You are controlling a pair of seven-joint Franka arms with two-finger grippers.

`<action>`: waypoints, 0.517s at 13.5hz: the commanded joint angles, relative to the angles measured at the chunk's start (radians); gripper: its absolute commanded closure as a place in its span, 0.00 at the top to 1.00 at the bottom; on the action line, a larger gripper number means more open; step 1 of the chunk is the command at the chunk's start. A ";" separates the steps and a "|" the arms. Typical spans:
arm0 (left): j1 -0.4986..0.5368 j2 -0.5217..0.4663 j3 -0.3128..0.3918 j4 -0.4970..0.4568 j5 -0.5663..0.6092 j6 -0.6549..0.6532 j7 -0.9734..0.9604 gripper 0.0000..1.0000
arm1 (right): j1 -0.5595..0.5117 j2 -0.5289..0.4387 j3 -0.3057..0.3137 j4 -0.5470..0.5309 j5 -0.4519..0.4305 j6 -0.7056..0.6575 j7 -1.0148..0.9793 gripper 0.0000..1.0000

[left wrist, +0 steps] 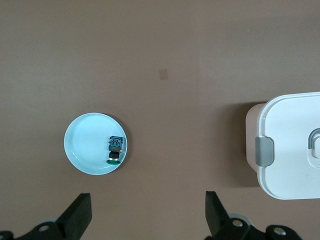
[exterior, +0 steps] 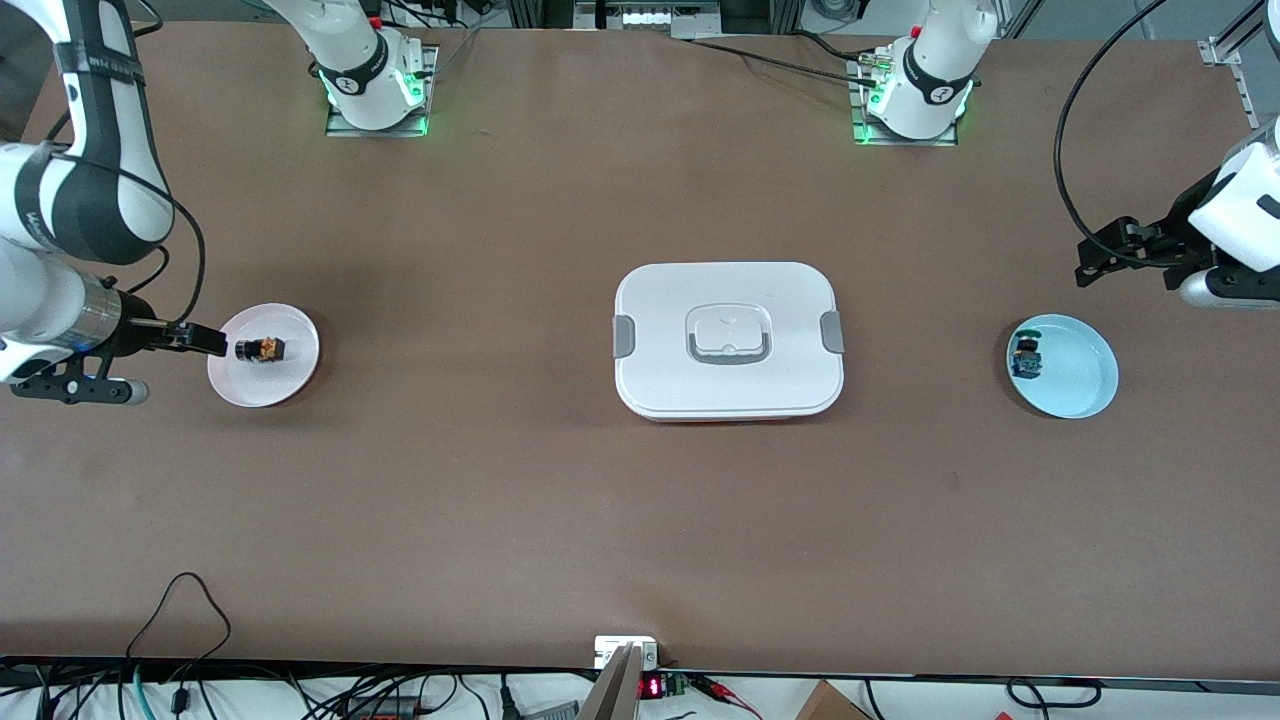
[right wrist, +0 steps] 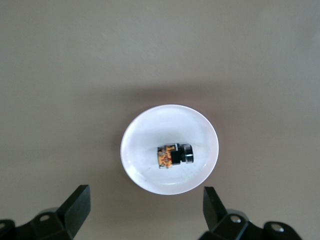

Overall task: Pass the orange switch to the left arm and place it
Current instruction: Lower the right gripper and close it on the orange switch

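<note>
The orange switch [exterior: 260,350] lies on its side in a small white plate [exterior: 290,325] at the right arm's end of the table. My right gripper [exterior: 212,342] hangs open and empty over the table just beside that plate. In the right wrist view the switch [right wrist: 174,155] lies in the plate [right wrist: 150,130], ahead of the open gripper [right wrist: 145,207]. The white box [exterior: 729,340] sits closed at mid-table. My left gripper [exterior: 1088,268] is open and empty over the table by a pale blue plate [exterior: 1085,375].
The pale blue plate [left wrist: 85,140] holds a similar black part with blue and green [left wrist: 115,149], which also shows in the front view [exterior: 1025,357]. The box's end with a grey clip [left wrist: 265,151] shows in the left wrist view. Cables lie along the table's near edge [exterior: 180,600].
</note>
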 commanded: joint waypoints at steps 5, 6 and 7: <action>-0.011 0.014 -0.007 0.029 0.038 -0.026 -0.103 1.00 | -0.055 0.044 0.007 -0.193 -0.015 0.251 -0.147 1.00; -0.011 0.014 -0.007 0.027 0.039 -0.032 -0.103 1.00 | -0.055 0.055 0.007 -0.208 -0.015 0.273 -0.184 1.00; -0.011 0.016 -0.007 0.027 0.039 -0.032 -0.103 1.00 | -0.055 0.069 0.007 -0.211 -0.015 0.279 -0.204 1.00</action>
